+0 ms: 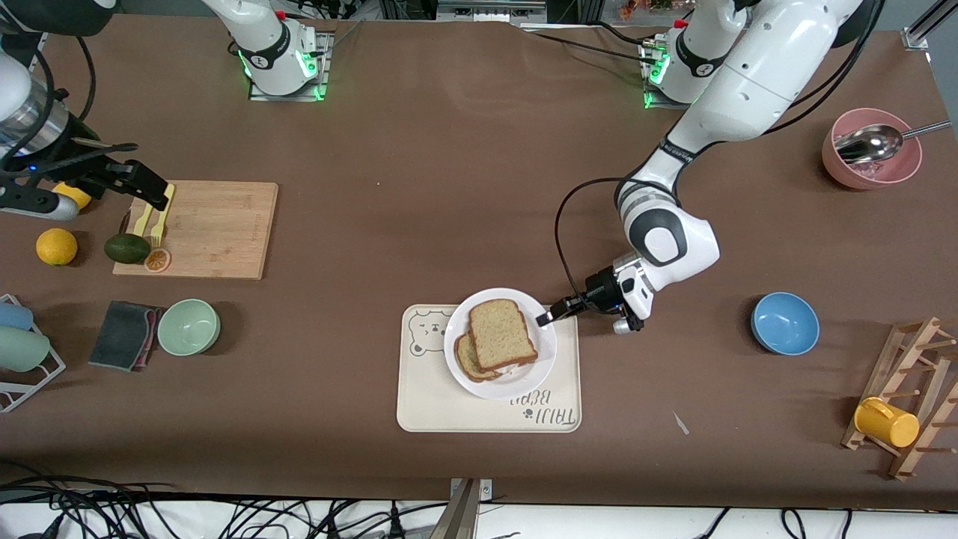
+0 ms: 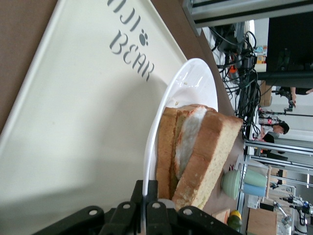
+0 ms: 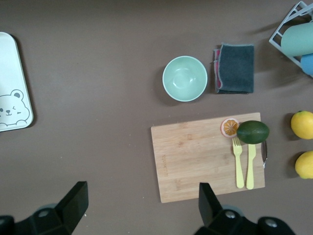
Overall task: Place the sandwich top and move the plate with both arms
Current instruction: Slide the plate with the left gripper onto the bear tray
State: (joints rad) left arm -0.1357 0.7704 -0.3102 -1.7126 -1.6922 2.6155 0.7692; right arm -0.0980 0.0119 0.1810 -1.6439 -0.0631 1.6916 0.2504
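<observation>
The white plate (image 1: 540, 352) is held up above the cream bear-print tray (image 1: 419, 404). The sandwich top (image 1: 501, 333), a speckled brown slice, lies on a lower slice on the plate. My left gripper (image 1: 544, 319) is shut on the plate's rim at the side toward the left arm's end. In the left wrist view the rim (image 2: 155, 142) runs between the fingers (image 2: 138, 192), with the stacked slices (image 2: 200, 152) beside them. My right gripper (image 1: 153, 193) is open and empty, up over the wooden cutting board (image 1: 217, 228); its fingers (image 3: 74, 198) show wide apart.
On the board lie a yellow fork, a yellow knife, an avocado (image 1: 126, 248) and an orange slice (image 1: 157, 260). A green bowl (image 1: 188, 327), a dark cloth (image 1: 123, 335), lemons (image 1: 57, 246), a blue bowl (image 1: 784, 323), a pink bowl with spoon (image 1: 871, 148) and a mug rack (image 1: 909, 404) stand around.
</observation>
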